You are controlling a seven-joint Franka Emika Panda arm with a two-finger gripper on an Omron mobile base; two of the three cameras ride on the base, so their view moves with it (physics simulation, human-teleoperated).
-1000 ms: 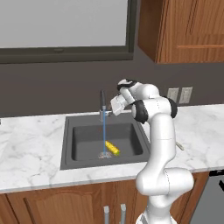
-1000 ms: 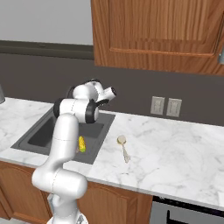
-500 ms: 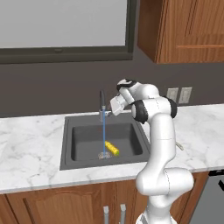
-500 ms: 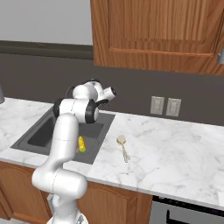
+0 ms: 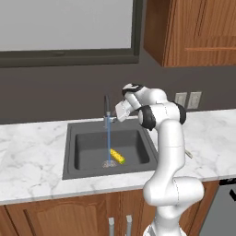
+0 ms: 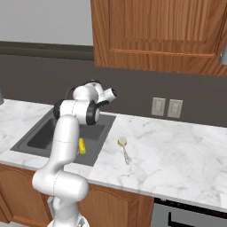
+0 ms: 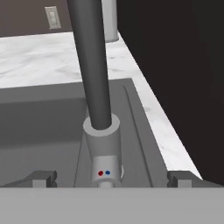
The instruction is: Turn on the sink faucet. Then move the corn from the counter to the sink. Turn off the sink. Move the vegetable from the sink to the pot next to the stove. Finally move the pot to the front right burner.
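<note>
Water runs in a thin blue stream [image 5: 109, 138] from the sink faucet [image 5: 106, 107] into the dark sink [image 5: 87, 147]. The yellow corn [image 5: 117, 156] lies on the basin floor just right of the stream, and it also shows beside the arm [image 6: 82, 146]. My gripper [image 5: 119, 112] hovers at the faucet's right side, level with its lower stem. In the hand view my gripper [image 7: 111, 179] is open, and its fingertips [image 7: 41, 178] straddle the faucet's pale base [image 7: 103, 144], which bears a red dot and a blue dot. The dark spout [image 7: 89, 65] rises close ahead. The pot and stove burners are out of view.
White marble counter [image 5: 32, 156] flanks the sink on both sides. A small wooden spoon [image 6: 124, 148] lies on the counter right of the basin. Wall outlets [image 6: 166, 107] sit behind it, and a dishwasher edge [image 6: 186, 213] shows at the lower right.
</note>
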